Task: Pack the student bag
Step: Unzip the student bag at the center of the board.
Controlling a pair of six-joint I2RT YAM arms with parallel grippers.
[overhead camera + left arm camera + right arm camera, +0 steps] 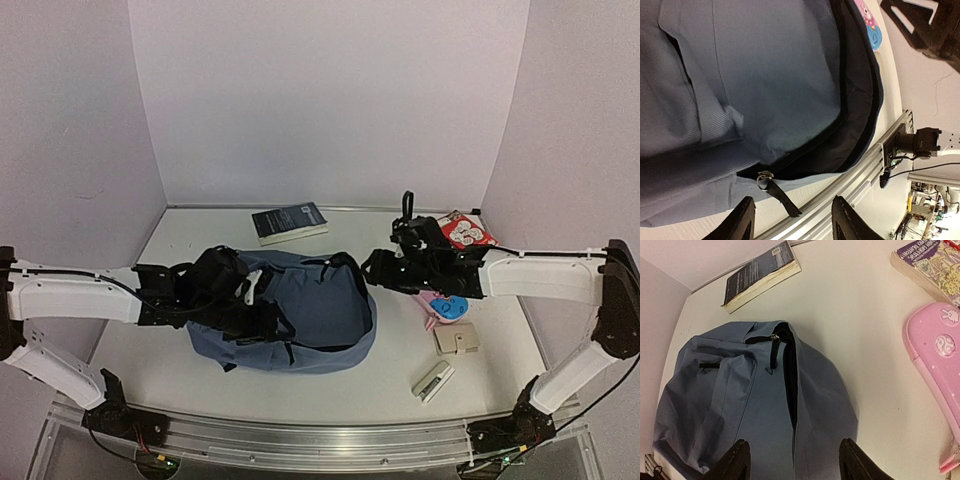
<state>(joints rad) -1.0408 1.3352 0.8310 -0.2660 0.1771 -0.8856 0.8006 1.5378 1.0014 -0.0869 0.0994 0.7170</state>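
Soft even light, slight wrist-view blur

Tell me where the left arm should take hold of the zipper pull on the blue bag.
Pinch the black fabric tab below the metal slider, not the small slider itself. In the left wrist view the tab sticks out free of the student bag, in line between the left gripper's open jaws, so come straight ahead and close across it, probably near its middle.

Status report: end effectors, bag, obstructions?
Left end effector open, empty. Right end effector open, empty. Student bag unzipped, lying flat. Pink pencil case outside; opening clear.
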